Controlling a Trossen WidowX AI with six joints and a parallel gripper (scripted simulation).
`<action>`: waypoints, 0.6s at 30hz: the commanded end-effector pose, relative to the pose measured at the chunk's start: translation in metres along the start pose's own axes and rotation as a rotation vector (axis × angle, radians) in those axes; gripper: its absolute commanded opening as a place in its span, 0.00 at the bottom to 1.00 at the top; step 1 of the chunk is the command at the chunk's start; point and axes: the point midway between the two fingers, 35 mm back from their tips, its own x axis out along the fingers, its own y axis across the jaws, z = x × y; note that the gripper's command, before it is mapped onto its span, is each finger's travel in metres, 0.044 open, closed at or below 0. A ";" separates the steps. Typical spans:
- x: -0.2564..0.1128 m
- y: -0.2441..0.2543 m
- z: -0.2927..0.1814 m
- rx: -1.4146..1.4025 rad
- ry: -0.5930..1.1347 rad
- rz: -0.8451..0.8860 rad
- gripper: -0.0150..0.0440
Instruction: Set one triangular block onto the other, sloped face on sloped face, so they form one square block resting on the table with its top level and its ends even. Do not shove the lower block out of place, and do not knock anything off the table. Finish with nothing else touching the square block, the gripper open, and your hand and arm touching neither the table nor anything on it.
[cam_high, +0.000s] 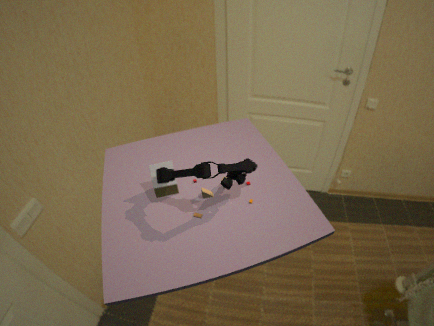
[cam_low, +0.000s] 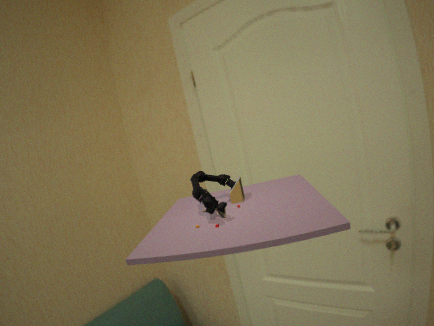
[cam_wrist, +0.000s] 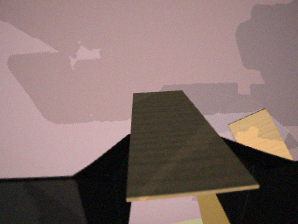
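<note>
My gripper (cam_high: 234, 181) (cam_low: 221, 209) (cam_wrist: 165, 138) is shut on one triangular block (cam_wrist: 170, 155). In the wrist view a shaded, dark-looking face of this block fills the middle, between the black fingers. It is held off the table; in the top and exterior views the fingers mostly hide it, so its tilt is hard to tell. The other triangular block (cam_high: 207, 192) (cam_wrist: 262, 132) is pale wood and rests on the table, apart from the held block. In the top view it lies left of and below the gripper; in the wrist view, at the right, partly behind a finger.
The lilac table (cam_high: 270, 220) (cam_low: 295, 220) also bears a small brown piece (cam_high: 198, 215), an orange bit (cam_high: 250, 201) (cam_low: 197, 226) and two red bits (cam_high: 195, 180) (cam_high: 248, 183) (cam_low: 217, 225) (cam_low: 238, 206). A large wedge-shaped object (cam_high: 166, 191) (cam_low: 237, 194) stands by the arm's base.
</note>
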 end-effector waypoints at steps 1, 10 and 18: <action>0.000 0.000 -0.002 -0.005 -0.006 -0.003 0.34; 0.000 0.000 -0.002 -0.005 -0.006 -0.003 0.74; 0.000 0.000 -0.002 -0.005 -0.006 -0.003 1.00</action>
